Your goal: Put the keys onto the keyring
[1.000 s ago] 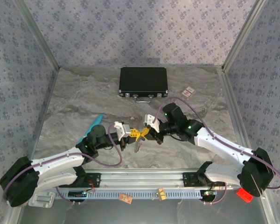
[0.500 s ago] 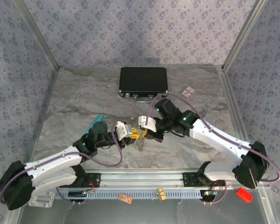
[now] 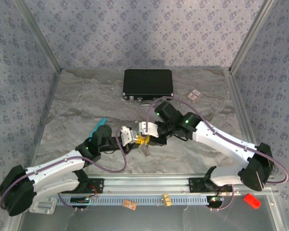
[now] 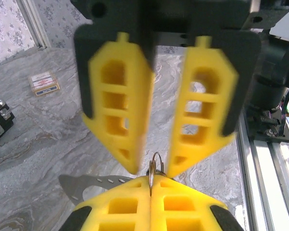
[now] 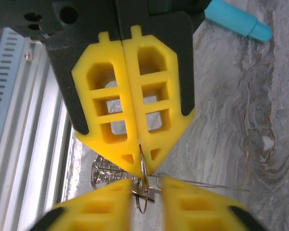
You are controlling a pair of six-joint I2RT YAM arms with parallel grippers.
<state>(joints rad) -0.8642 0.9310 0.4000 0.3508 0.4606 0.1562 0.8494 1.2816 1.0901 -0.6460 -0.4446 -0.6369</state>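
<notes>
Two grippers meet tip to tip above the near middle of the marbled grey desk [image 3: 86, 96]. Left gripper [image 4: 151, 185]: jaws pressed fully together, pinching the thin silvery keyring [image 4: 154, 166] on edge, so that the loop stands up from between the yellow pads. Right gripper [image 5: 147, 184]: jaws parted by a narrow gap that straddles the free arc of the same loop; contact with the wire cannot be judged. A flat silver metal piece [image 4: 86, 185] with a row of holes projects beside the left gripper, and a tangle of silver wire loops [image 5: 103, 173] shows just beside the ring. Farther off lie a black case [image 3: 148, 85], a turquoise stick [image 5: 236, 19] and small cards [image 4: 43, 83], all well apart from the loop.
</notes>
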